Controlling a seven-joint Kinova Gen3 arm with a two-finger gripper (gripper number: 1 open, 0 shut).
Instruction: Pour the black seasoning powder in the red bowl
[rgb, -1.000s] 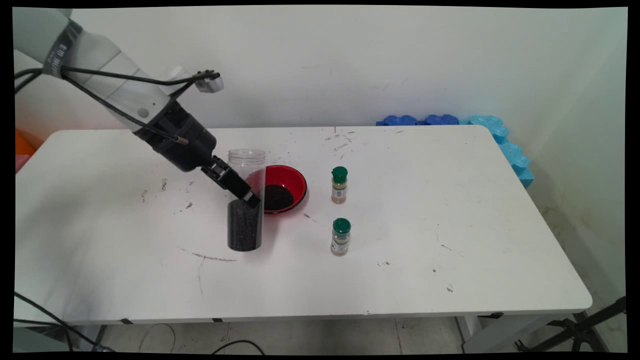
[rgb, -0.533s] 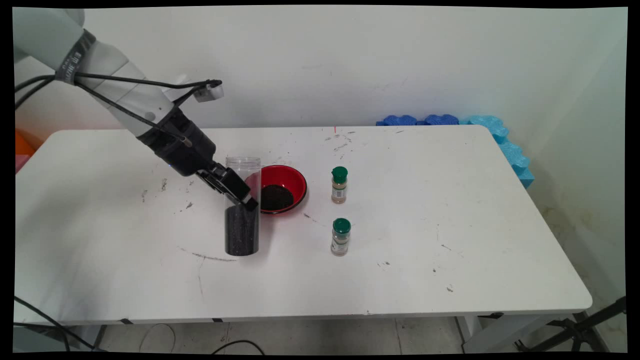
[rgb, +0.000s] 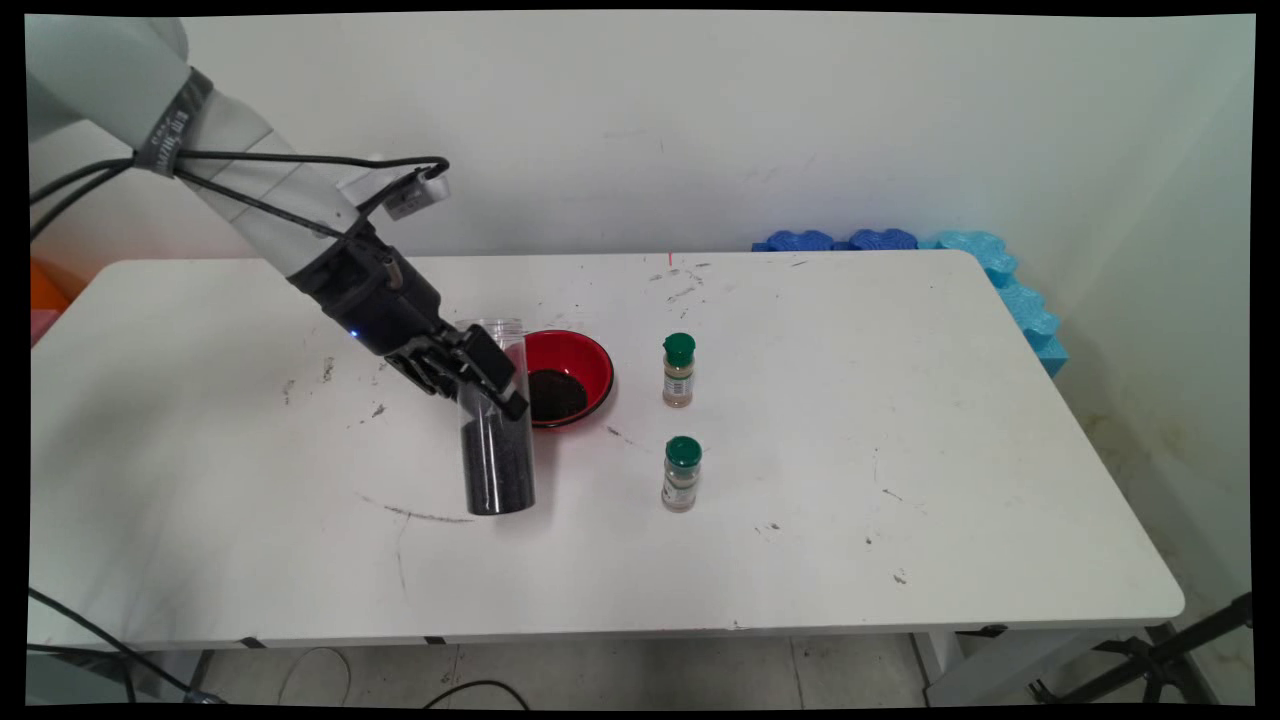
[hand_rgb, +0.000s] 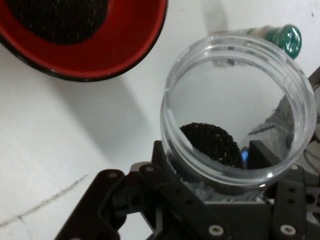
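Gripping the tall clear plastic jar (rgb: 495, 420) around its upper half, the black two-finger gripper (rgb: 478, 372) is clamped on both sides. The jar, part-filled with dark granules, tilts slightly, its base above the white table (rgb: 900, 450), beside the red bowl (rgb: 575, 365) holding similar granules. Two green-capped spice bottles (rgb: 679, 370) stand apart, right.

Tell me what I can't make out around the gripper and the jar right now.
- Main view: where the black gripper meets the clear plastic jar of dark granules; its linkage covers that.
- Main view: the labels on the two green-capped spice bottles; too small to read.
- Hand view: the red bowl holding dark granules; cut off by the top and left edges.
- Hand view: the jar's base; hidden by its own contents.
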